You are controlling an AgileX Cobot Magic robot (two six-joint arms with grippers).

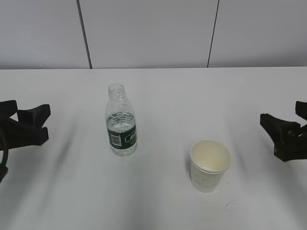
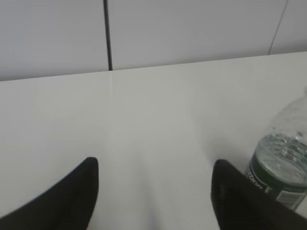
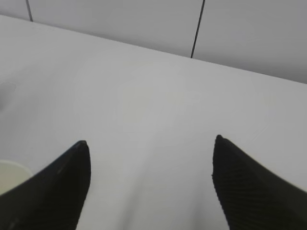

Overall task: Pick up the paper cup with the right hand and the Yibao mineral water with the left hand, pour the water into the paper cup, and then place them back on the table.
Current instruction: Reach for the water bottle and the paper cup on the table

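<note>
Two objects stand upright on the large plain white flat tabletop [image 1: 158, 100], well apart from each other and from both arms. Nearest the exterior camera is a small dark scuff mark [image 1: 229, 204] on the tabletop, just right of and below the small white paper cup with a rolled rim and cream inside [image 1: 209, 165]. That cup sits right of centre with its mouth open upward. Farther back and to the left stands the small clear ribbed plastic bottle with a dark green label band and no cap [image 1: 121, 120], with water showing inside up to about the top of the label.

At the left edge hovers the black two-finger gripper of the left arm [image 1: 41, 122], its jaws spread wide and holding nothing; in the left wrist view its fingertips [image 2: 82, 184] frame bare tabletop, with the bottle [image 2: 283, 167] just beyond the right finger. At the right edge the black two-finger gripper of the right arm [image 1: 283, 134] is likewise spread wide and empty; its wrist view shows the cup's rim [image 3: 10, 173] peeking past the left finger. Beyond the far table edge rises a pale panelled wall [image 1: 148, 28] with dark vertical seams.
</note>
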